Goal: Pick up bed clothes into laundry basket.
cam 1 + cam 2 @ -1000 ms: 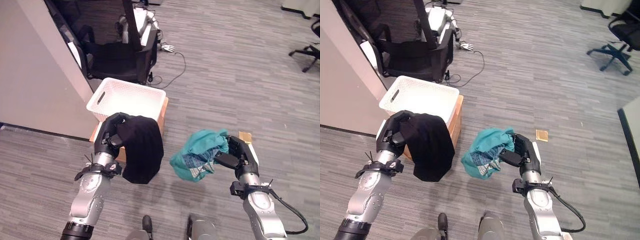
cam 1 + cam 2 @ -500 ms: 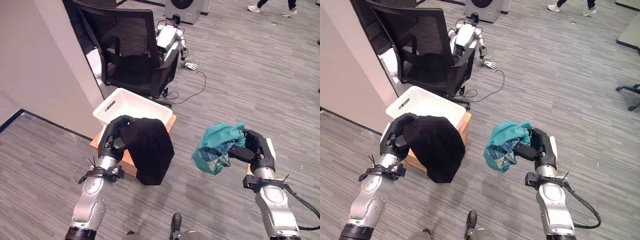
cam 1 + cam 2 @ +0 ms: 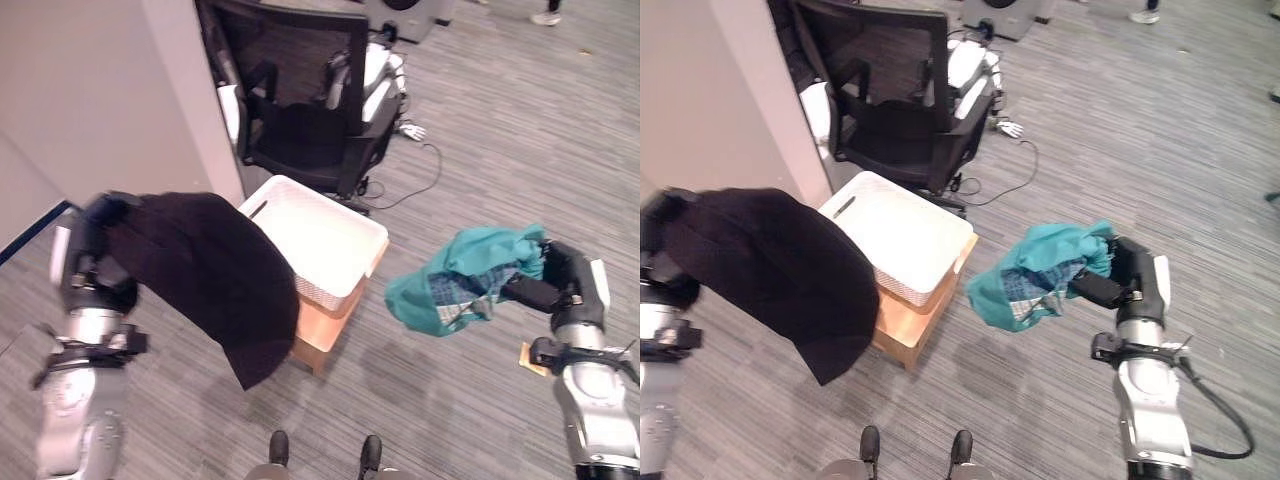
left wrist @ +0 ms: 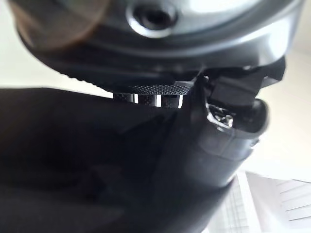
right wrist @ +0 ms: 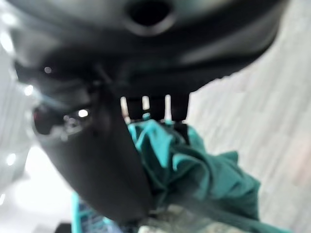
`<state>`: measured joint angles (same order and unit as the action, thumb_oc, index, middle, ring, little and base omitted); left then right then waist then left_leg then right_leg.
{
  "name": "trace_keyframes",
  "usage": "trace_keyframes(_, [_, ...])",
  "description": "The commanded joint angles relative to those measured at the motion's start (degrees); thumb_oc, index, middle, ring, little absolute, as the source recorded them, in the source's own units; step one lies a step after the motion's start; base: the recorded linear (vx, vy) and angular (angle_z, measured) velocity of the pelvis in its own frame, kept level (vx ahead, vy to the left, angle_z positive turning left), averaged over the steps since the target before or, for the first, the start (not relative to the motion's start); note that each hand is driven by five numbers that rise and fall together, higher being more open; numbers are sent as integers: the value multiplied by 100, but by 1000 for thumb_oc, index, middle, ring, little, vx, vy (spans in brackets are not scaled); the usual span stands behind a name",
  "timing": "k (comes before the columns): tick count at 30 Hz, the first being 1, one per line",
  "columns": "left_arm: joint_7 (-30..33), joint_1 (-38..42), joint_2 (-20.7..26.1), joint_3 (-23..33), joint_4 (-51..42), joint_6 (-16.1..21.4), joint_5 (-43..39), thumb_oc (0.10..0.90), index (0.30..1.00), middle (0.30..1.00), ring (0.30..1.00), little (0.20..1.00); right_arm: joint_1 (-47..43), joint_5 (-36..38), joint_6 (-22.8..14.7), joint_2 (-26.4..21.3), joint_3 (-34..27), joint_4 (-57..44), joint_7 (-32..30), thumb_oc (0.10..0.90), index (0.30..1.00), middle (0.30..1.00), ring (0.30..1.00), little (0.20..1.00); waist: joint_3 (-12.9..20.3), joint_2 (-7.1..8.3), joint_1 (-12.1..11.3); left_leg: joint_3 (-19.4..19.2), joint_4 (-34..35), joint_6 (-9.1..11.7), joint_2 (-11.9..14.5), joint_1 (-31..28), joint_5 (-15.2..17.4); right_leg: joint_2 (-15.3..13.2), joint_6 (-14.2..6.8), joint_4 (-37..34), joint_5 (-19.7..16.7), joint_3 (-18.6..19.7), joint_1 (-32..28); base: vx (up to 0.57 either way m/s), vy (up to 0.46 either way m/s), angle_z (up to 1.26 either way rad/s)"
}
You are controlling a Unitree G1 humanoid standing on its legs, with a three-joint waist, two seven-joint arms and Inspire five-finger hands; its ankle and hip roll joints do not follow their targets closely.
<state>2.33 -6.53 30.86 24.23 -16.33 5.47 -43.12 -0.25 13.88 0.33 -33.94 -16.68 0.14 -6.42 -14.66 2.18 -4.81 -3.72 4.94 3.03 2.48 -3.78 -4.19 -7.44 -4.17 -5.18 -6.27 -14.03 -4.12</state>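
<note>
My left hand is shut on a black garment that drapes down to the left of the white laundry basket. The cloth's lower edge overlaps the basket's near left corner in the head views. In the left wrist view the black garment lies against the hand. To the right of the basket, my right hand is shut on a bunched teal garment held in the air above the floor. The teal garment shows past the right hand's thumb in its wrist view.
The basket rests on a low wooden box. Behind it stands a black office chair, with a small white robot and a cable lying on the floor. A grey wall panel rises at the left. Open floor lies to the right.
The camera has swung left. My left hand has lifted and moved out to the left with the black garment, which now spreads wider. The teal garment stays held in the right hand.
</note>
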Motion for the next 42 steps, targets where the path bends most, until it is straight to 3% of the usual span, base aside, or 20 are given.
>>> trace_keyframes(1, [104, 117, 428, 239, -394, 995, 85, 400, 300, 300, 300, 300, -1101, 310, -731, -1148, -221, 266, -125, 400, 300, 300, 300, 300, 800, 119, -336, 28, -24, 133, 77, -51, 297, -87, -395, 418, 835, -188, -402, 69, 50, 27])
trace_keyframes(6, [91, 74, 434, -7, -446, 1037, -47, 400, 300, 300, 300, 300, -2190, 786, -762, -2330, 583, 1254, 152, 400, 300, 300, 300, 300, 829, 277, -785, 200, -14, 128, -14, 25, 305, -148, -484, 321, 759, -407, -470, 40, 21, 22])
trace_keyframes(11, [59, 2, 455, -393, -502, 999, -155, 400, 300, 300, 300, 300, -3500, 1093, -711, -2967, 1607, 1705, 267, 400, 300, 300, 300, 300, 814, 452, -1083, 319, 2, 120, -60, 145, 276, -160, -531, 270, 688, -569, -464, 16, 17, 17])
trace_keyframes(15, [59, -70, 463, -580, -520, 936, -250, 400, 300, 300, 300, 300, -4895, 728, -534, -3397, 2774, 2255, 263, 400, 300, 300, 300, 300, 772, 585, -1288, 434, -3, 112, -87, 276, 246, -144, -537, 223, 654, -686, -446, 2, 9, 17])
trace_keyframes(18, [-10, -102, 419, -706, -565, 905, -368, 400, 300, 300, 300, 300, -6077, 527, -466, -3445, 3793, 2866, 214, 400, 300, 300, 300, 300, 745, 612, -1369, 497, -11, 105, -118, 362, 231, -137, -549, 170, 623, -748, -433, 6, 18, 15])
trace_keyframes(22, [-24, -104, 484, -915, -535, 860, -397, 400, 300, 300, 300, 300, -7168, 238, -322, -3248, 4720, 3698, 231, 400, 300, 300, 300, 300, 707, 652, -1514, 569, -14, 98, -148, 468, 211, -139, -559, 149, 595, -827, -400, 13, 18, 14])
trace_keyframes(25, [-65, -115, 440, -943, -499, 831, -439, 400, 300, 300, 300, 300, -7764, 24, -255, -3123, 5313, 4166, 297, 400, 300, 300, 300, 300, 666, 597, -1553, 623, -23, 87, -172, 550, 194, -141, -552, 130, 584, -867, -365, 7, 19, 11])
trace_keyframes(31, [-70, 27, 522, -1070, -455, 861, -482, 400, 300, 300, 300, 300, -8216, -185, -242, -2865, 5759, 4452, 286, 400, 300, 300, 300, 300, 568, 497, -1658, 757, -33, 92, -232, 772, 126, -137, -547, 50, 580, -971, -280, 2, 10, 11])
trace_keyframes(42, [-89, 21, 461, -1246, -483, 833, -482, 400, 300, 300, 300, 300, -7946, -542, -190, -2645, 5839, 4381, 431, 400, 300, 300, 300, 300, 443, 385, -1628, 816, -28, 85, -274, 907, 85, -139, -530, 38, 597, -1015, -178, 0, 4, 2])
